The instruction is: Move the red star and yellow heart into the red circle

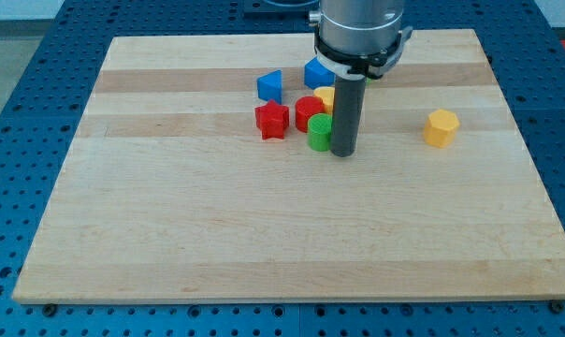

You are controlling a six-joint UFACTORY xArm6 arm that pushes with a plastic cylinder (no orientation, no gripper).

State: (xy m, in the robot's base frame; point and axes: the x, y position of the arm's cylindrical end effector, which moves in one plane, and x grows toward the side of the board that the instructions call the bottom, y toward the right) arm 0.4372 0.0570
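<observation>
The red star (272, 120) lies near the board's middle top. To its right sits the red circle (308, 112), touching a green block (319, 133) below it. A yellow block (325, 96), likely the yellow heart, peeks out behind the rod, right of the red circle. My tip (344, 151) rests on the board just right of the green block, touching or nearly touching it. The rod hides part of the yellow block.
A blue block (270, 86) lies above the red star. Another blue block (317, 72) sits at the rod's upper left. A yellow hexagon block (441, 127) stands alone at the view's right. The wooden board (170, 234) has blue pegboard around it.
</observation>
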